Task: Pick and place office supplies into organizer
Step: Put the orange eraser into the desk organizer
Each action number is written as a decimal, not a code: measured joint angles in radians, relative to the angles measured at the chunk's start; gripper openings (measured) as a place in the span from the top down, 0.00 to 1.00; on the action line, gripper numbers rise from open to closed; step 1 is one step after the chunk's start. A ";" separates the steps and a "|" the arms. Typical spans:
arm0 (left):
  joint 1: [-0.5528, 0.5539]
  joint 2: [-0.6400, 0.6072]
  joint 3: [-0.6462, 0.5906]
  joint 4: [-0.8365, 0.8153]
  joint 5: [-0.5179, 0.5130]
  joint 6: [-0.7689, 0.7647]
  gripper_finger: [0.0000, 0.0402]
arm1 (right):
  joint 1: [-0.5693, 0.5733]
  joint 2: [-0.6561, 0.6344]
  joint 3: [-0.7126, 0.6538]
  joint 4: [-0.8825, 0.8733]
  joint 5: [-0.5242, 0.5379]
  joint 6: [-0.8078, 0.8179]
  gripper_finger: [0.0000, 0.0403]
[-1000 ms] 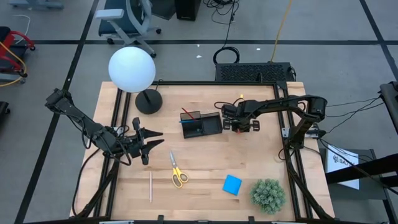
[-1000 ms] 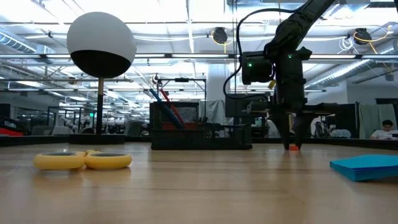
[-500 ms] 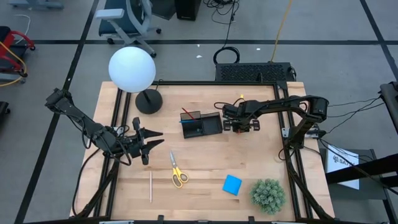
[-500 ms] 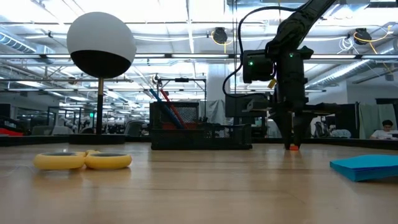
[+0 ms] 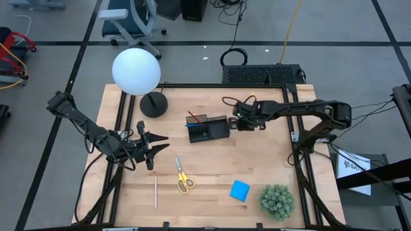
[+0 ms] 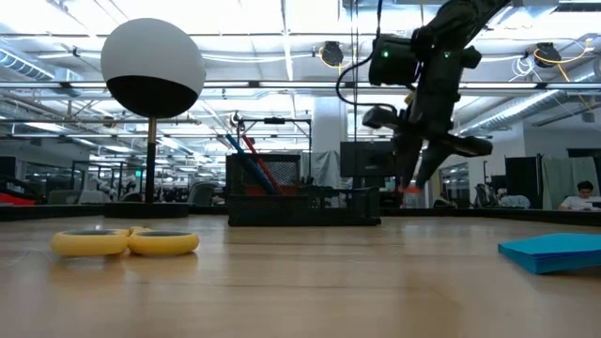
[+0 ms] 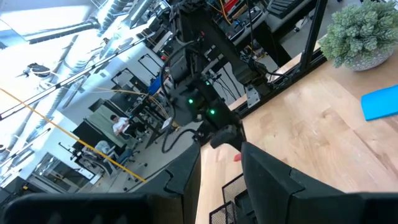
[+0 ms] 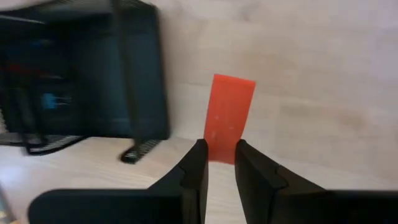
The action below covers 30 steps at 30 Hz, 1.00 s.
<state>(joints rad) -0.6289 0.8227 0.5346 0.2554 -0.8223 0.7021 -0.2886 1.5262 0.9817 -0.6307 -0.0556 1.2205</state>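
My right gripper (image 5: 239,122) hangs just right of the black organizer (image 5: 209,129), shut on a small red eraser (image 8: 229,112). In the low view the eraser (image 6: 410,189) shows above the tabletop. Red and blue pens (image 5: 195,120) stand in the organizer. My left gripper (image 5: 160,144) waits open over the table's left part, pointing level. Yellow-handled scissors (image 5: 183,176), a pale pencil (image 5: 155,192) and a blue notepad (image 5: 239,190) lie flat on the wood nearer the front. My right gripper pinches one end of the red eraser (image 8: 221,149) between its two fingertips (image 8: 194,167). The rest of the eraser sticks out past them. The fingers slant down from the table's right. The eraser is lifted clear of the table.
A white globe lamp (image 5: 136,72) on a round black base (image 5: 153,104) stands at the back left. A green spiky plant ball (image 5: 277,201) sits at the front right corner. Bare wood lies between the organizer and the scissors.
My right gripper has risen from the table with the red eraser and tipped toward the organizer. The eraser, which stood on the wood right of the organizer, now hangs clear of it.
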 joint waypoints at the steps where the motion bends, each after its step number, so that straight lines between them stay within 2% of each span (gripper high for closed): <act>1: 0.000 0.000 0.000 0.000 0.000 0.000 0.69 | 0.000 -0.005 0.000 0.013 0.000 -0.006 0.86; 8: 0.000 0.000 0.000 0.000 -0.001 0.000 0.69 | 0.001 -0.028 0.001 0.130 -0.003 -0.067 0.86; 13: 0.000 0.000 0.000 0.000 -0.039 0.003 0.69 | 0.003 -0.029 0.003 0.266 -0.051 -0.131 0.86; 18: 0.000 0.000 0.000 0.000 -0.052 0.004 0.69 | 0.011 -0.029 0.003 0.388 -0.054 -0.192 0.86; 30: 0.000 0.000 0.000 0.010 -0.051 0.012 0.69 | 0.087 -0.023 0.003 0.633 -0.077 -0.384 0.86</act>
<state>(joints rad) -0.6289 0.8223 0.5346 0.2657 -0.8730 0.7145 -0.2019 1.5033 0.9844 0.0019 -0.1322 0.8364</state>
